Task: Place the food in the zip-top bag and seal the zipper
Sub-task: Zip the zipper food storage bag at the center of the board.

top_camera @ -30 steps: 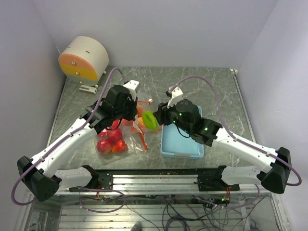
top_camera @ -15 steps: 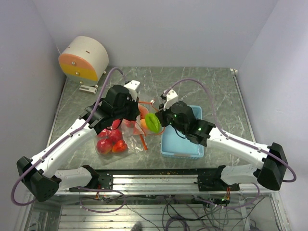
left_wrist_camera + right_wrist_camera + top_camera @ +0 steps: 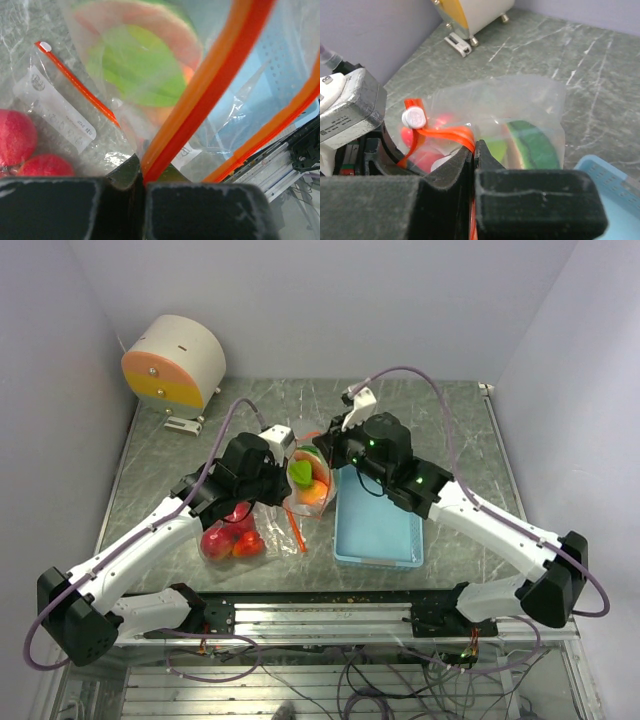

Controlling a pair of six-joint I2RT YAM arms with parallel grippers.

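The clear zip-top bag hangs between my two grippers. It holds a green piece and an orange ball. My left gripper is shut on the red-orange zipper at the bag's near end, pinching it between the jaws. My right gripper is shut on the zipper at the far end, beside its white slider. The green piece shows through the plastic in both wrist views.
A second clear bag with red round fruits and its own red strip lies on the table below my left arm. The light blue tray sits right of the bags. A white and orange drum stands back left.
The green piece, held at my right gripper beside the tray, now sits inside the bag. My right gripper has moved back and left and shut on the zipper. The left gripper moved slightly down and toward the front.
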